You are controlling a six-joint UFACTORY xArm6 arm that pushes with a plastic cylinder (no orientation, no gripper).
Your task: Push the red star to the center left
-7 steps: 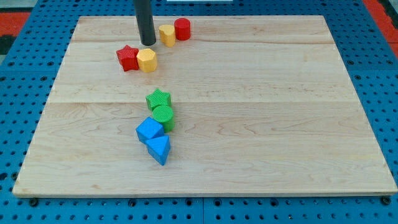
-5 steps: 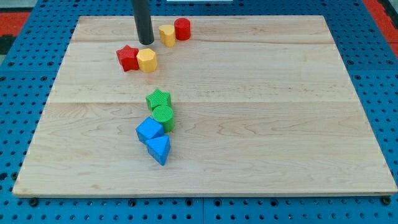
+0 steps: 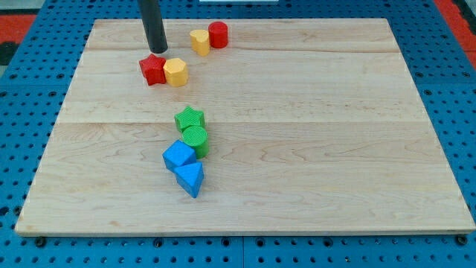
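The red star (image 3: pixel 152 69) lies on the wooden board (image 3: pixel 312 126) at the upper left, touching a yellow hexagon block (image 3: pixel 175 72) on its right. My tip (image 3: pixel 157 51) stands just above the red star, at its top edge, close to touching it. The rod rises out of the view's top.
A yellow block (image 3: pixel 199 42) and a red cylinder (image 3: pixel 218 35) sit side by side near the top edge. A green star (image 3: pixel 190 118), a green cylinder (image 3: pixel 195 139), a blue cube (image 3: pixel 179 156) and a blue triangular block (image 3: pixel 190 179) form a column left of centre.
My tip has moved left, from beside the upper yellow block to just above the red star. No block has visibly moved.
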